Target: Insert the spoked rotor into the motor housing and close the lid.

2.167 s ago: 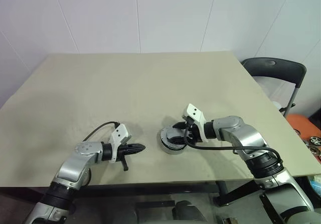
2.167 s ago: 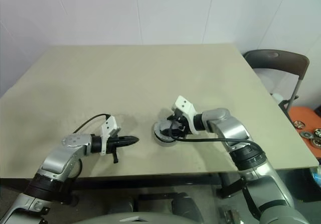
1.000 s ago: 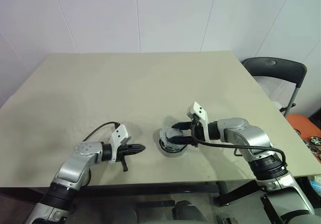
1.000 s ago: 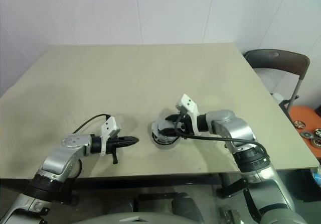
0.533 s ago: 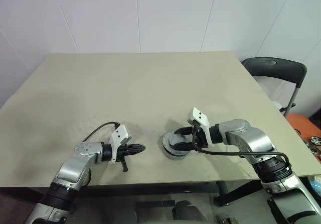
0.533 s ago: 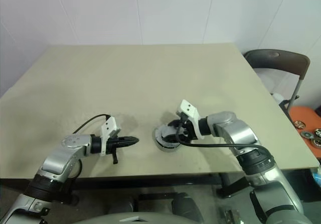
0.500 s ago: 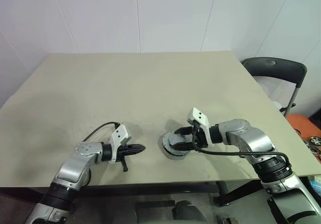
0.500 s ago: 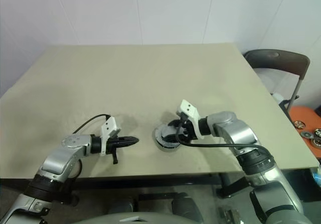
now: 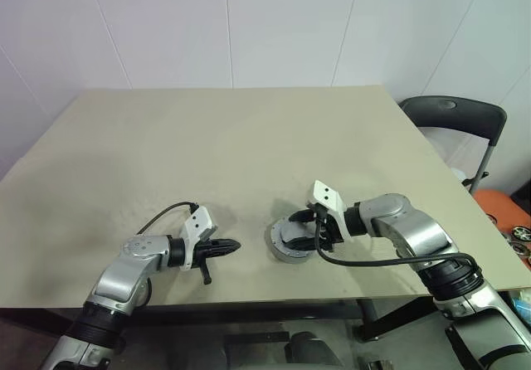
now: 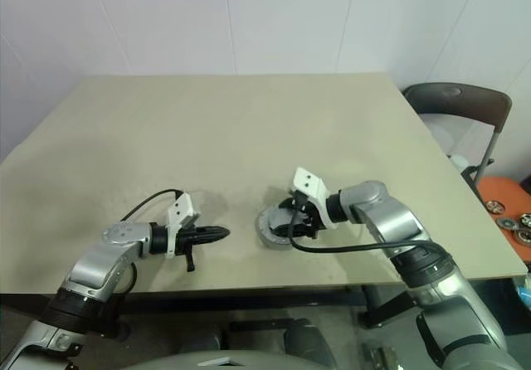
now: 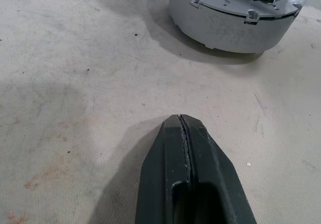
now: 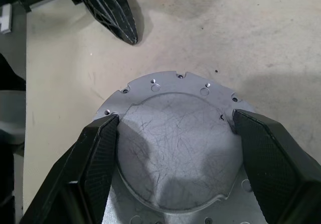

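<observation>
While faint scratched marks on the grey assembly's side wall stay unreadable, the right gripper (image 12: 173, 148) reaches in sideways, its fingers spread wide around the lid (image 12: 175, 156), touching its raised disc. Just beside it, the left gripper (image 11: 183, 128) hovers pinched closed, empty, over the table (image 9: 207, 138).

- The lid (image 10: 276, 231) lies near the tabletop's (image 10: 232, 129) front edge.
- The right gripper (image 10: 290, 225) straddles the lid, fingers spread.
- The left gripper (image 10: 217, 233), fingers together, rests near the front edge, apart from the lid.
</observation>
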